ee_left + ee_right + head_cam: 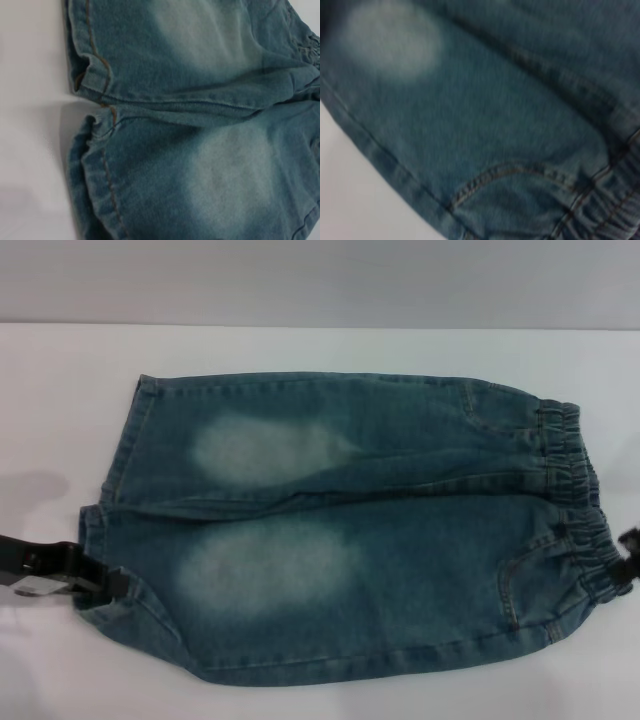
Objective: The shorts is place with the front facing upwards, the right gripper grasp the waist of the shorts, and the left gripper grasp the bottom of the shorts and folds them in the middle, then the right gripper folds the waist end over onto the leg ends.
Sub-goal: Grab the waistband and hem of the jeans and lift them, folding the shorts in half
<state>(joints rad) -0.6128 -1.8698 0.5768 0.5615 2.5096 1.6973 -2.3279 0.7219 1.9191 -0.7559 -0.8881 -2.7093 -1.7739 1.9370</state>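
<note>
The blue-green denim shorts (340,530) lie flat and front up on the white table, with pale faded patches on both legs. The gathered waist (575,500) points right. The leg ends (95,530) point left. My left gripper (105,585), black, pinches the near leg's hem at its front corner, where the cloth is slightly rumpled. Only the dark tips of my right gripper (628,558) show at the picture's right edge, against the near end of the waistband. The left wrist view looks closely onto both hemmed leg openings (100,175). In the right wrist view are the pocket stitching (510,172) and the elastic waistband (605,210).
The white table (60,390) extends around the shorts on all sides. A pale wall rises behind its far edge. Nothing else lies on the table.
</note>
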